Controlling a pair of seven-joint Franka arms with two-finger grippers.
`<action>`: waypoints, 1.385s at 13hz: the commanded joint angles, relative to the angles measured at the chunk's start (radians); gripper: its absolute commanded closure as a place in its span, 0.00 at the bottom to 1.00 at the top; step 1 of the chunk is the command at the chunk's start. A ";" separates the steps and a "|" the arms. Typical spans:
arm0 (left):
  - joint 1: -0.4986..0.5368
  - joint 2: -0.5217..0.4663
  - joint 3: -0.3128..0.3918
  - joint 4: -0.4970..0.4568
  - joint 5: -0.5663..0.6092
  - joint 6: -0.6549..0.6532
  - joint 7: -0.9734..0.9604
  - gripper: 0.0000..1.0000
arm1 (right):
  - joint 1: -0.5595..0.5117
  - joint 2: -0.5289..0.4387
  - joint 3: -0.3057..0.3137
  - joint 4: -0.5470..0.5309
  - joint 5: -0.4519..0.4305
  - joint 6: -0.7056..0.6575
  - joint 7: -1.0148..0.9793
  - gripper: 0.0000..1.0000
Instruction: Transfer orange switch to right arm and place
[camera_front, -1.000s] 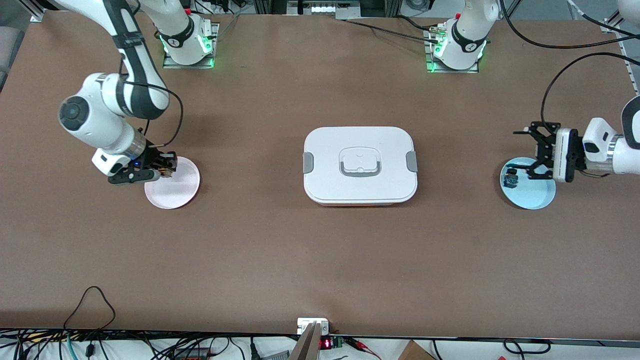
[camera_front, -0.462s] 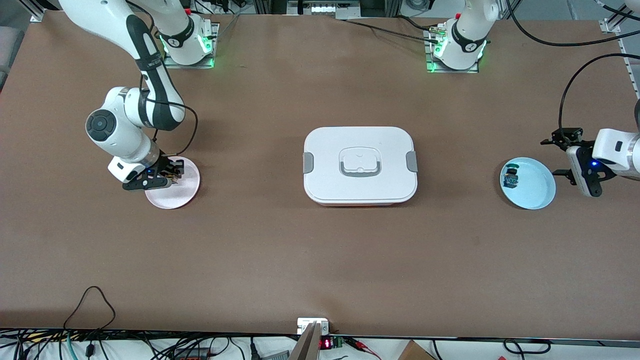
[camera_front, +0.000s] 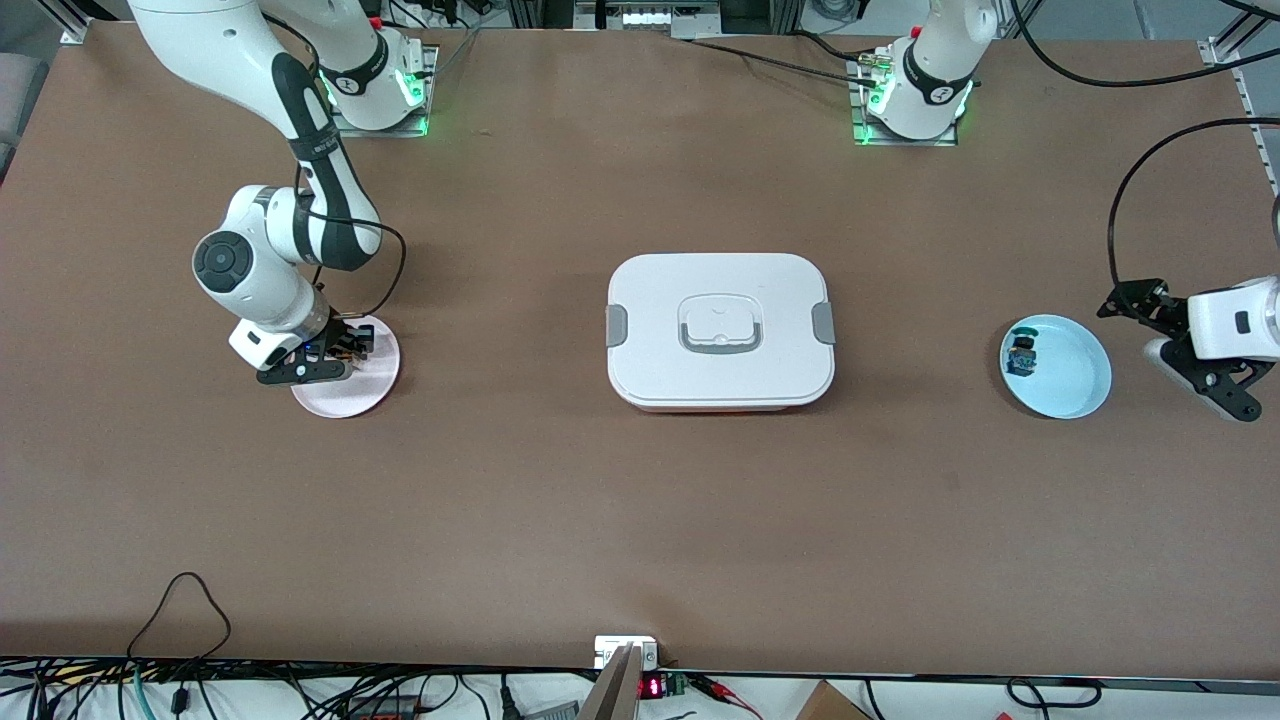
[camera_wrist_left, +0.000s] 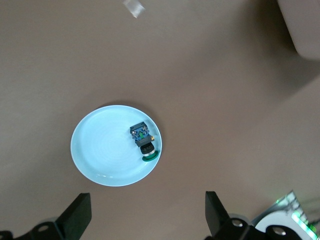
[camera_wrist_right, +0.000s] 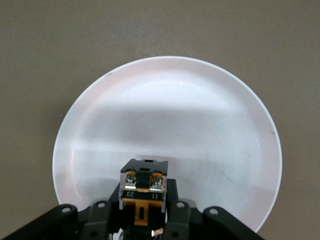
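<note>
A white lidded box (camera_front: 720, 330) with grey latches sits mid-table. A pink plate (camera_front: 350, 385) lies toward the right arm's end. A blue plate (camera_front: 1070, 385) toward the left arm's end holds a blue-and-black component (camera_front: 1021, 356) near its rim.

Pale pink round plate (camera_wrist_right: 200, 125), shallow, lying on brown tabletop (camera_wrist_right: 45, 60); inner surface bare apart from a faint band of shadow. Right hand (camera_wrist_right: 144, 222), black, fingers closed on orange switch (camera_wrist_right: 144, 190): black body, two brass screw terminals, orange lower section. Switch is held over the plate's rim area.
</note>
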 joint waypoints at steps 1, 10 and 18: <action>-0.035 -0.009 -0.018 0.029 0.035 -0.018 -0.250 0.00 | 0.005 0.002 0.009 -0.004 0.031 0.013 0.013 0.92; -0.037 -0.137 -0.145 -0.015 0.022 -0.003 -0.682 0.00 | 0.002 0.006 0.010 -0.002 0.031 0.003 0.015 0.00; -0.038 -0.225 -0.170 -0.060 0.035 -0.016 -0.734 0.00 | 0.002 -0.210 -0.032 0.249 0.008 -0.479 0.000 0.00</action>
